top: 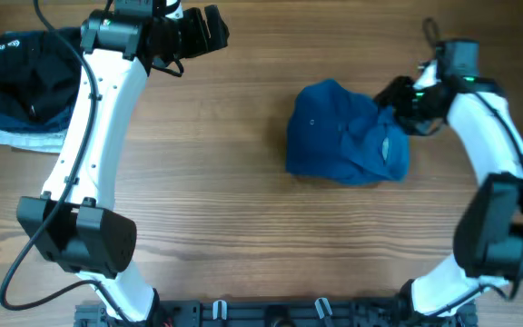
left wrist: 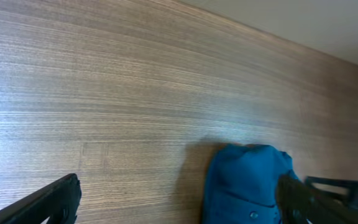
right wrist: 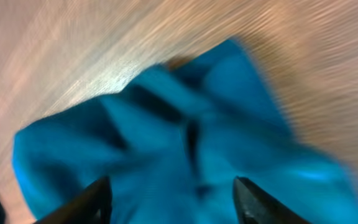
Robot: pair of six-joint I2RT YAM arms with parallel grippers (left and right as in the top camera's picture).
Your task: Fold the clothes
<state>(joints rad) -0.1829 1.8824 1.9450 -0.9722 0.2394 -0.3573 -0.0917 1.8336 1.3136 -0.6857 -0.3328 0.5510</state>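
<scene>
Crumpled blue shirt [top: 348, 136] heaped right of the tabletop [top: 243, 209] centre; right pincer [right wrist: 173, 196] parted over it, probably to grab an edge; left pincer [top: 207, 27] wide, parked clear.

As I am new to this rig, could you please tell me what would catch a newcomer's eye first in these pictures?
The crumpled blue shirt lies in a heap right of centre on the wooden table, with the right gripper at its right edge, jaws apart. The left gripper hangs wide open at the top, and a stack of dark folded garments sits in the top-left corner.
</scene>
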